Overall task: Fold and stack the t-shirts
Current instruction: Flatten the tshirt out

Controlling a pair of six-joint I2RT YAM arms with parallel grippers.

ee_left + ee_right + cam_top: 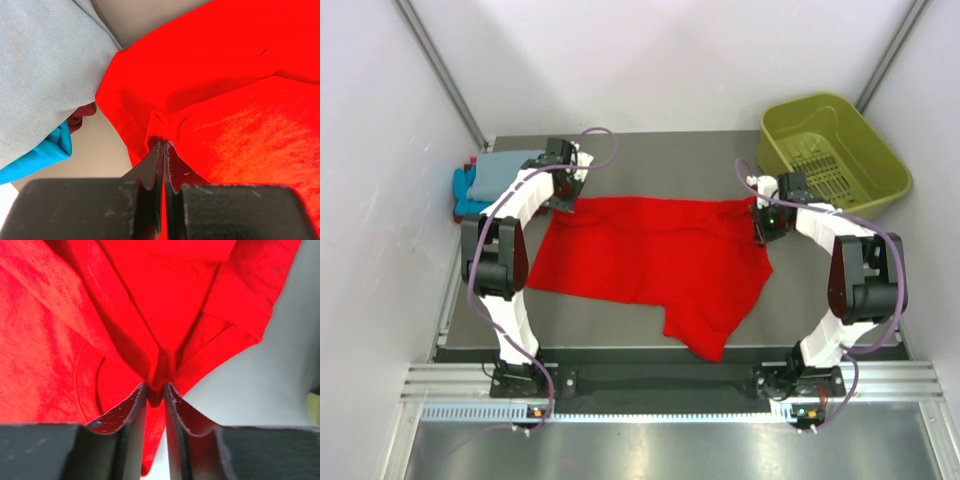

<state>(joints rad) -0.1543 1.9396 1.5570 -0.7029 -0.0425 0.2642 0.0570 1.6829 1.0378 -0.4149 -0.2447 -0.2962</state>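
The left gripper [163, 145] pinches the red shirt [650, 255] tight at its left corner; the right gripper [155, 387] clamps its right corner.

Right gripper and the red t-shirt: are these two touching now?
Touching. The right wrist view shows it: a bunched fold of the red t-shirt sits pinched between the two fingers of the right gripper.

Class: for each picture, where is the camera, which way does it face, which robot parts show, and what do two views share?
Top external: above and behind the arm bases, facing down onto the table; both arms show.
Left wrist: on the left arm, facing along the left claw, shut on the red t-shirt; only its fingers show.
Right wrist: likewise the right claw, nipping the red t-shirt.
Shared: top and left wrist both show the grey-blue t-shirt.
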